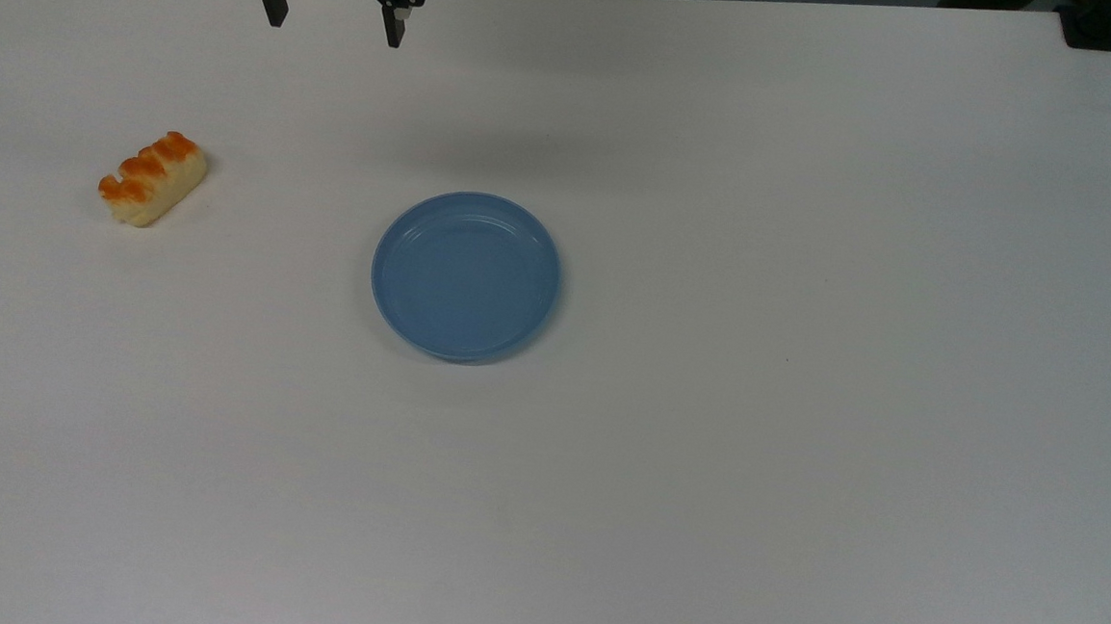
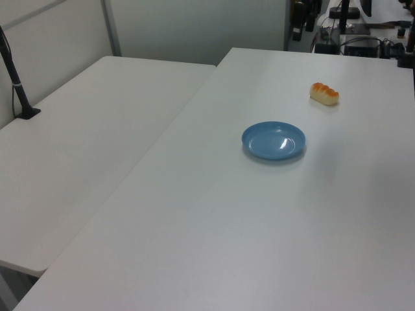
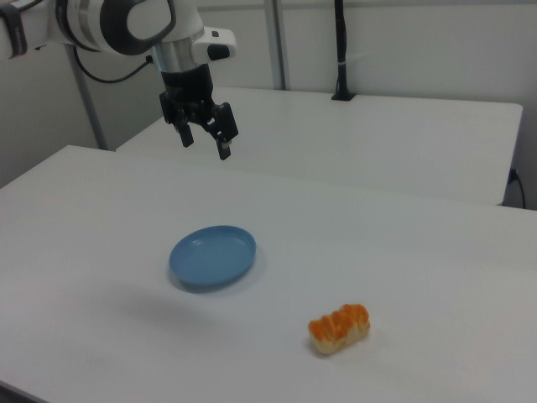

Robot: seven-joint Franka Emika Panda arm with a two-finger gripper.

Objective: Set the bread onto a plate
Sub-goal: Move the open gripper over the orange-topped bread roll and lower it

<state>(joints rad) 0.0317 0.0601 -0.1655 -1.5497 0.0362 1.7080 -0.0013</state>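
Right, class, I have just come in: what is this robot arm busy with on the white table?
Nothing is being handled yet. The gripper hangs open above the table, holding nothing. The bread lies on the table by itself, apart from the blue plate, which has nothing on it. Putting the bread on the plate is not yet done.

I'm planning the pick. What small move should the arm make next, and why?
Probably carry the claw sideways toward the bread, then lower. The claw hangs open and empty above the table, while the bread lies apart from the plate, on the top view's left.
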